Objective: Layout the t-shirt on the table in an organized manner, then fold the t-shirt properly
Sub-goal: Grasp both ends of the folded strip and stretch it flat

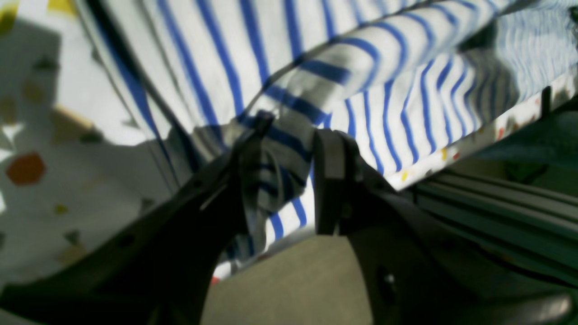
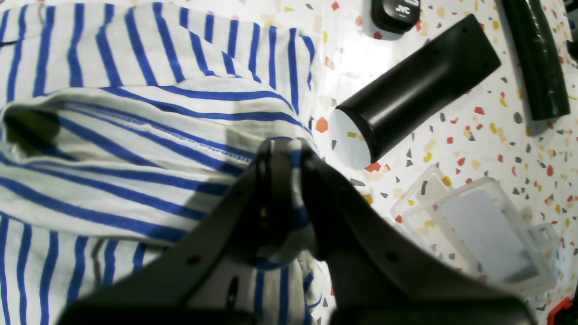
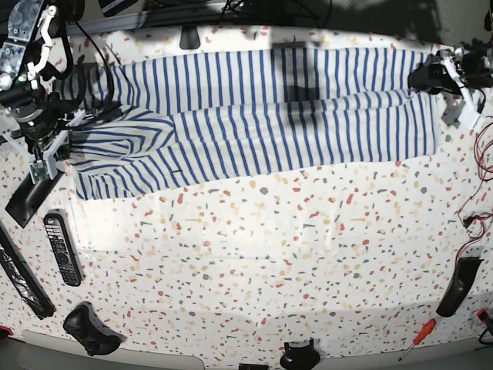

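Broadly, we see the desk [image 3: 254,262] carrying the t-shirt [image 3: 262,116] along its far edge, spread as one long band from the far left corner region to the far right corner region. We judge the laying-out stage to be largely done but not finished: the main body lies fairly flat, with a lengthwise crease or fold line running across it, while the end near the left edge is bunched and doubled over in loose folds. No compact, finished fold appears yet, so we judge most of the folding still to come.

At the desk's right edge, the left tool [image 1: 284,180] has its jaws part-way apart, with a gathered edge of striped cloth between them; whether that cloth is truly gripped or merely lying there, we cannot tell. At the left edge, the right tool [image 2: 289,180] is closed tight, pinching a fold of the shirt.

Smaller items sit around the margins: a black cylinder [image 2: 415,85] and a clear plastic case [image 2: 478,230] beside the right tool, a remote control [image 3: 62,248] near the left edge, and a screwdriver [image 3: 417,338] near the near right corner.
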